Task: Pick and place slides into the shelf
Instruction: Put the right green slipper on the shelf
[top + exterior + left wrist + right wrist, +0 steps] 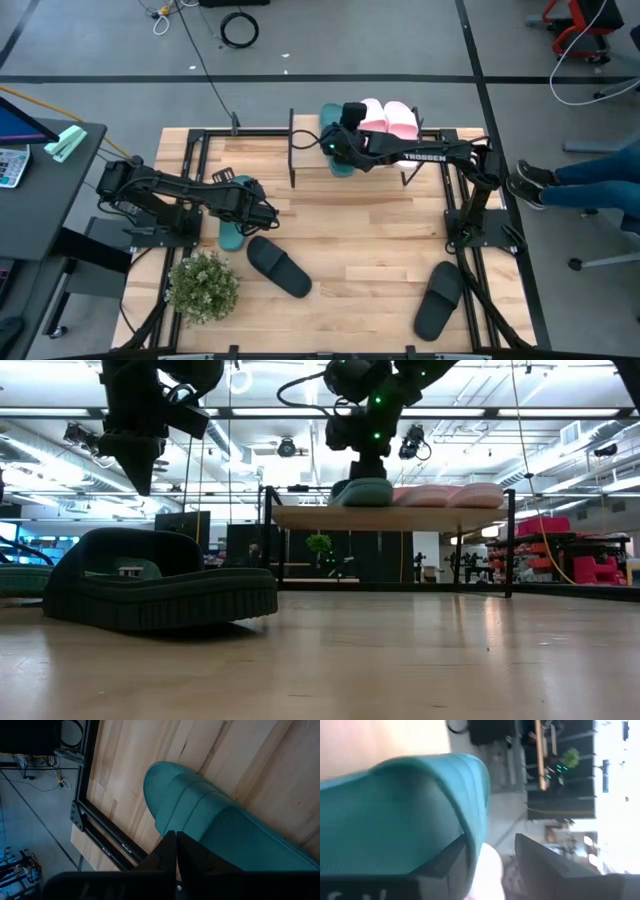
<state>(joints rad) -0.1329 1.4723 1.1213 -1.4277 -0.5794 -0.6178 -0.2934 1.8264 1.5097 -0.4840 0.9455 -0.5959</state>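
We see the right end effector (340, 143) over a teal slide (338, 160) lying on the shelf (300, 150) beside two pink slides (390, 118), fingers apart. Left end effector (268, 215), fingers together, hovers by the second teal slide (232, 236) on the surface (360, 250).

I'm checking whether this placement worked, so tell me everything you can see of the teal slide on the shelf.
The teal slide on the shelf is rubbery-looking, with a broad ribbed strap and a textured sole. It lies flat on the shelf's light wooden plank top, at one end of the row, right beside a pale pink slide; whether they touch is unclear. The right gripper is at it, fingers apart with one on each side of the strap's edge. Its sole edge slightly overhangs the plank.
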